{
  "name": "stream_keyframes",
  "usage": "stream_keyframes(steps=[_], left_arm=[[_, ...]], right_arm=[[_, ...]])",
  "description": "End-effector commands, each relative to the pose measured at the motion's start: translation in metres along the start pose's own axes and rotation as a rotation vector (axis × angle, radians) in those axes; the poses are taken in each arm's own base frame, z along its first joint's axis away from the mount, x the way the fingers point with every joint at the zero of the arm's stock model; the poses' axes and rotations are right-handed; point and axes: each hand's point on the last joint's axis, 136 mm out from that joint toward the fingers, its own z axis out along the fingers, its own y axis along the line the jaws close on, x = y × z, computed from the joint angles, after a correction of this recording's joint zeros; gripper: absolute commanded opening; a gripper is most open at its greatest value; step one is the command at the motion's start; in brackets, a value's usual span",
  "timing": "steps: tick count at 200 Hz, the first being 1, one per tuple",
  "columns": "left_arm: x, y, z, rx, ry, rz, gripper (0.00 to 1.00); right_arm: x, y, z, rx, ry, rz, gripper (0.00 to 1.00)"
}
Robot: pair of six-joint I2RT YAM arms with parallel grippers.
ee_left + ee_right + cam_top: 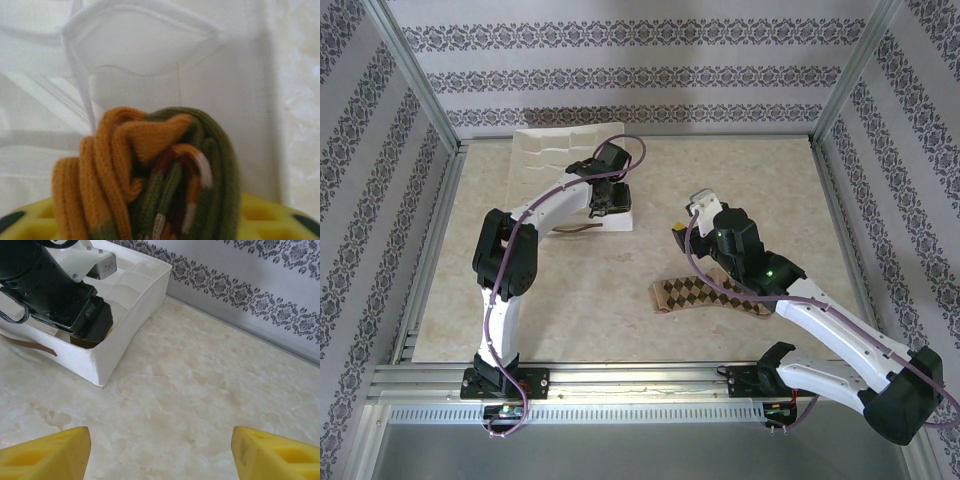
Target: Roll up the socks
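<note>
Top external: 1 argyle sock (710, 296), 1 green (210, 165); right gripper (160, 455) wide, left gripper (609, 204) unclear.

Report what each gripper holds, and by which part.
Right gripper: open, nothing. Left gripper: rolled olive-and-orange sock sits between its jaws; a grip cannot be told.

The olive-green and orange knitted sock (150, 180) is rolled into a bundle. The brown-and-beige argyle sock (705, 295) is laid flat, near right.
</note>
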Motion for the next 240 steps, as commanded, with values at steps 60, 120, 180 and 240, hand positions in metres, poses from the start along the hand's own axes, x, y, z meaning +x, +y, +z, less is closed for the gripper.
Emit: stream_keyframes(steps=[60, 120, 180, 240], left_arm=[[-0.012, -0.009, -0.081, 0.066, -0.01, -0.139, 0.7], [-0.006, -0.009, -0.06, 0.116, 0.038, -0.188, 0.4], [0.018, 0.004, -0.014, 0.059, 0.126, -0.189, 0.1], [-0.009, 0.005, -0.065, 0.068, -0.001, -0.192, 0.34]], right_arm=[[-0.011, -0.008, -0.005, 0.003, -0.008, 0.028, 0.75], [-0.004, -0.014, -0.007, 0.014, 0.014, 0.062, 0.71], [0.01, -0.012, -0.011, 0.001, 0.045, 0.105, 0.66], [0.029, -0.026, -0.011, 0.066, 0.121, 0.146, 0.64]])
